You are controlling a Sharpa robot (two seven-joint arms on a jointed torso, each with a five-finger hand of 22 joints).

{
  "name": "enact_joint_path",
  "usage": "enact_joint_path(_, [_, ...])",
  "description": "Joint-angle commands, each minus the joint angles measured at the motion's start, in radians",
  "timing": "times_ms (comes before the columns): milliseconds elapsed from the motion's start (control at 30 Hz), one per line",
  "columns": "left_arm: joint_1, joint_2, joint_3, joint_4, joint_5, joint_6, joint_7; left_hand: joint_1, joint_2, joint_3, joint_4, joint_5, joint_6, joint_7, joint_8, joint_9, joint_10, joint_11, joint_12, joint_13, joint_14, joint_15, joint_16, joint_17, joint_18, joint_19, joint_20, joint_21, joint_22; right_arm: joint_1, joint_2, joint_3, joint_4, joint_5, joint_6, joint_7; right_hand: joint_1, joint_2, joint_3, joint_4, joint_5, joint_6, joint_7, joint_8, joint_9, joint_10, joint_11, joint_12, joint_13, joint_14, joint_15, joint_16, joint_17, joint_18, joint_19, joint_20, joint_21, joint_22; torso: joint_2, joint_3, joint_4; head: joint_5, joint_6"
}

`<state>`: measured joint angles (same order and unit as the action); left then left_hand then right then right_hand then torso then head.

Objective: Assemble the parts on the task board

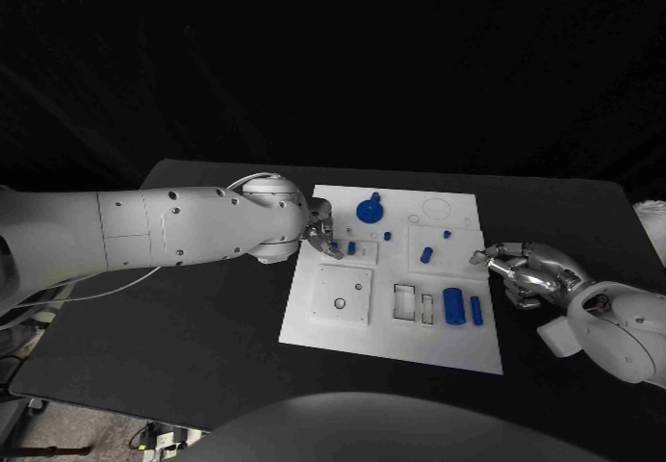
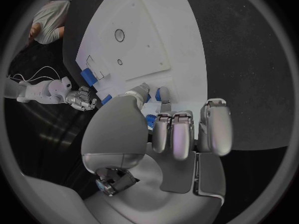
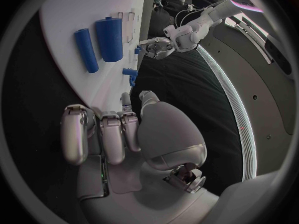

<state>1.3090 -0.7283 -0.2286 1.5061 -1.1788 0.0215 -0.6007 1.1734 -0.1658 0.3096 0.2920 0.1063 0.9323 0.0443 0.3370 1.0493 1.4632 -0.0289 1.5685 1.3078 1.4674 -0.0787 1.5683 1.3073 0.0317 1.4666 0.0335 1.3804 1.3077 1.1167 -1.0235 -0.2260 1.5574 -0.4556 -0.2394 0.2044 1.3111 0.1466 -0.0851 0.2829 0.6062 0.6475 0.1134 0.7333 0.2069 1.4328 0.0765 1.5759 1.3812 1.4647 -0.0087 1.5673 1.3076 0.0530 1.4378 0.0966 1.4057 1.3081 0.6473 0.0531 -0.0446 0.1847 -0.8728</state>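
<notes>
Both hands framed the task board [image 1: 396, 279] when we looked down from the head camera: our left hand [image 1: 322, 236] hovered over the board's left edge, fingertips beside a small blue part [image 1: 351, 248], and we could not tell whether it held anything. Our right hand [image 1: 525, 272] sat just off the board's right edge, fingers curled in. On the board lay a blue knob-shaped part [image 1: 370, 209] at the far side and two blue cylinders, a thick one [image 1: 454, 306] and a thin one [image 1: 476, 309], near the right.

From the left wrist we saw the left hand [image 2: 165, 129], its fingers bent down over the board [image 2: 143, 40], small blue pieces showing near its fingertips; a grip could not be confirmed.

From the right wrist we saw the right hand [image 3: 118, 132] with fingers curled and nothing in them, beside the board [image 3: 69, 15], with both cylinders [image 3: 109, 39] just beyond.
</notes>
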Motion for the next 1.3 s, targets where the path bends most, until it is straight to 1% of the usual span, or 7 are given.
enact_joint_path(33, [0.000,0.002,0.000,0.000,0.007,0.001,0.003,0.009,0.002,0.008,-0.001,-0.007,0.004,0.001,0.006,0.002,0.108,0.000,0.002,0.263,0.103,0.000,0.002,0.263,0.009,0.021,0.000,-0.001,0.209,-0.001,0.001,0.000,0.000,-0.004,0.019,0.003,0.009,0.002,0.008,0.001,0.004,0.008,0.002,-0.005,-0.001,0.138,-0.034,-0.005,0.190,0.095,-0.006,-0.005,0.240,-0.001,-0.008,0.001,-0.005,0.194,0.000,-0.0001,0.0003,0.001,0.000])
enact_joint_path(533, [0.004,-0.041,0.003,0.040,-0.029,-0.010,-0.024,-0.024,-0.010,-0.007,0.001,-0.033,-0.007,0.005,0.022,0.016,0.108,0.002,0.002,0.263,0.103,0.002,0.002,0.263,0.009,0.022,0.003,0.000,0.209,-0.002,-0.002,0.000,0.000,-0.004,0.012,0.006,0.010,0.000,0.010,0.001,0.004,0.009,0.002,-0.005,-0.001,0.138,-0.034,-0.005,0.190,0.094,-0.006,-0.006,0.239,-0.001,-0.009,0.001,-0.007,0.194,-0.002,-0.0005,-0.0016,-0.004,0.000])
enact_joint_path(833, [0.077,-0.156,0.010,0.157,-0.023,-0.089,0.109,0.037,-0.026,0.004,-0.001,-0.049,-0.131,0.029,0.052,0.048,0.103,0.020,-0.003,0.261,0.103,0.019,0.002,0.263,0.017,-0.007,0.015,-0.047,0.197,-0.001,-0.015,0.000,0.010,-0.004,-0.020,0.028,0.007,-0.005,0.009,0.004,0.002,0.012,0.002,-0.005,-0.001,0.138,-0.033,-0.005,0.190,0.096,-0.006,-0.004,0.243,-0.002,-0.006,0.001,-0.003,0.196,-0.001,0.0007,-0.0016,-0.005,0.000])
enact_joint_path(933, [0.099,-0.188,0.010,0.190,-0.017,-0.166,0.238,0.131,-0.024,0.056,-0.002,-0.046,-0.216,0.061,0.052,0.024,-0.133,0.053,-0.244,0.153,0.066,0.059,-0.052,0.238,0.036,-0.101,0.035,-0.173,0.166,-0.001,-0.019,0.000,0.014,-0.004,-0.028,0.035,0.005,-0.007,0.008,0.006,0.002,0.014,0.003,-0.004,-0.001,0.138,-0.033,-0.005,0.190,0.097,-0.006,-0.003,0.245,-0.003,-0.004,0.001,-0.001,0.196,-0.001,0.0005,-0.0008,-0.008,0.000])
enact_joint_path(1000, [0.107,-0.193,0.007,0.198,-0.024,-0.220,0.324,0.208,-0.047,0.100,-0.004,-0.055,-0.259,0.075,0.039,-0.022,-0.598,0.085,-0.714,-0.070,-0.112,0.096,-0.241,0.152,0.050,-0.216,0.052,-0.291,0.134,-0.001,-0.020,0.000,0.016,-0.004,-0.031,0.038,0.001,-0.008,0.007,0.008,0.001,0.015,0.003,-0.005,-0.001,0.138,-0.033,-0.005,0.190,0.097,-0.006,-0.004,0.245,-0.003,-0.004,0.001,-0.001,0.196,-0.001,-0.0003,-0.0006,-0.008,0.000])
enact_joint_path(1133, [0.111,-0.164,0.003,0.183,-0.075,-0.309,0.461,0.270,-0.060,0.154,-0.002,-0.043,-0.273,0.092,-0.017,-0.131,-0.849,0.123,-0.995,-0.255,-0.485,0.117,-0.663,-0.080,0.056,-0.300,0.068,-0.364,0.110,-0.001,-0.021,0.000,0.018,-0.003,-0.036,0.048,-0.001,-0.008,0.007,0.009,0.001,0.016,0.003,-0.005,-0.001,0.138,-0.033,-0.005,0.190,0.097,-0.006,-0.003,0.245,-0.003,-0.004,0.001,0.000,0.197,0.000,-0.0025,0.0007,-0.014,0.000])
enact_joint_path(1300, [0.096,-0.093,0.001,0.139,-0.191,-0.356,0.519,0.312,-0.063,0.161,-0.004,-0.044,-0.169,0.061,-0.169,-0.391,-0.790,0.092,-1.189,-0.546,-0.111,0.057,-0.482,-0.098,0.024,-0.028,0.045,-0.034,0.191,-0.001,-0.022,0.000,0.020,-0.003,-0.046,0.070,-0.014,-0.006,0.005,0.010,-0.003,0.018,0.003,-0.007,-0.001,0.138,-0.033,-0.005,0.190,0.100,-0.006,-0.001,0.251,-0.005,0.001,0.001,0.005,0.199,0.001,-0.0035,0.0003,-0.013,0.000])
